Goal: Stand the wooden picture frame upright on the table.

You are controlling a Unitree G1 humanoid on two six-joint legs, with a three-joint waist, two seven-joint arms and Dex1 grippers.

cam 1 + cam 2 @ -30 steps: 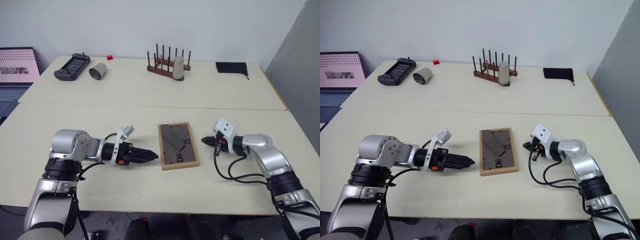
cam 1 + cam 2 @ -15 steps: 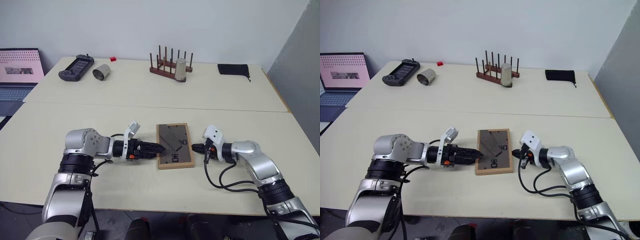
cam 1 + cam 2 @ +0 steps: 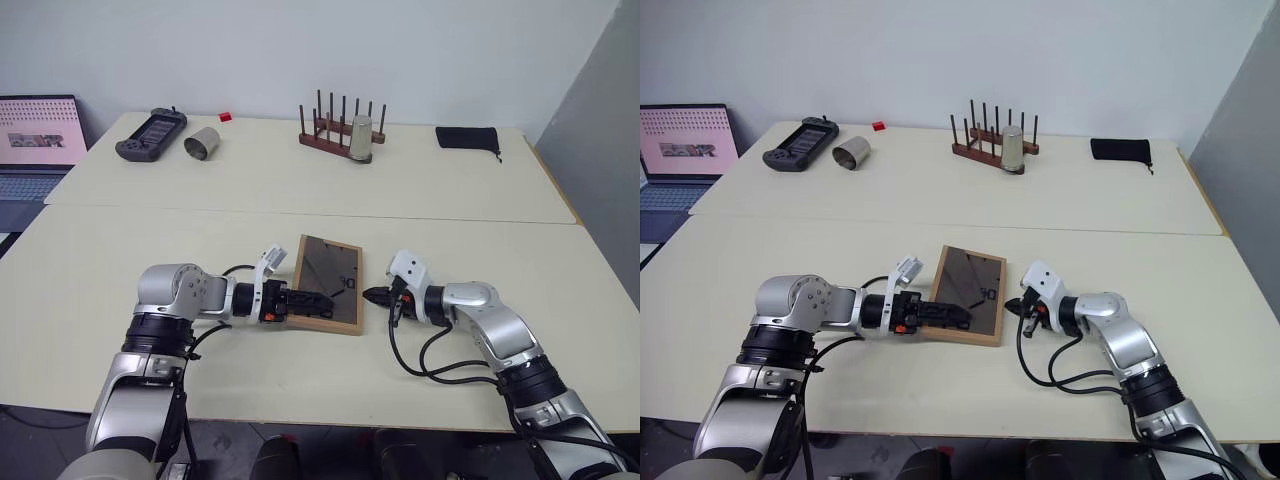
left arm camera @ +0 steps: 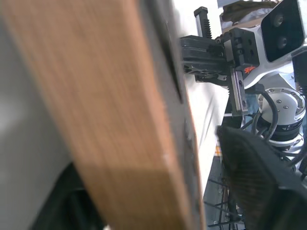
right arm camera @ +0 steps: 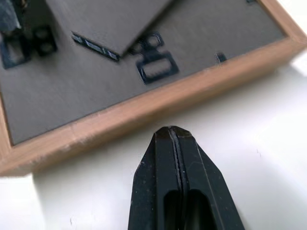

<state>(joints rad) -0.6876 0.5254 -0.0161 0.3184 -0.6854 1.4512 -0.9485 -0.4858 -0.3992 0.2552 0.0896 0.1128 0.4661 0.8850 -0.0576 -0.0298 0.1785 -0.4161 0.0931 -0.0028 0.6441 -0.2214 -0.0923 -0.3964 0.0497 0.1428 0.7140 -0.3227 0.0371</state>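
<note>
On the near half of the tabletop (image 3: pixel 200 225), just in front of me, the wooden picture frame (image 3: pixel 327 282) sits back side up, its dark grey panel toward me, tilted with its left edge raised. My left pincer (image 3: pixel 318 300) reaches in from the left, its black fingers (image 3: pixel 945 315) over and under that left edge, closing on the wooden picture frame but not yet gripping it; in my left wrist view the light wood edge (image 4: pixel 120 120) runs close between them. My right pincer (image 3: pixel 372 296) is clenched, its two tips (image 5: pixel 173 139) pressed together and grasping nothing; it lies just beside the frame's right edge, not quite touching it as far as my right wrist view shows. On the far half of the tabletop, past the seam, stand a dark red-brown peg rack (image 3: pixel 335 130) with a metal cup (image 3: pixel 360 138) upside down beside it, a second metal cup (image 3: pixel 202 143) on its side, a game controller (image 3: pixel 151 134), a small red block (image 3: pixel 224 117) and a black pouch (image 3: pixel 466 138). A laptop (image 3: pixel 35 140) sits off to the far left.
</note>
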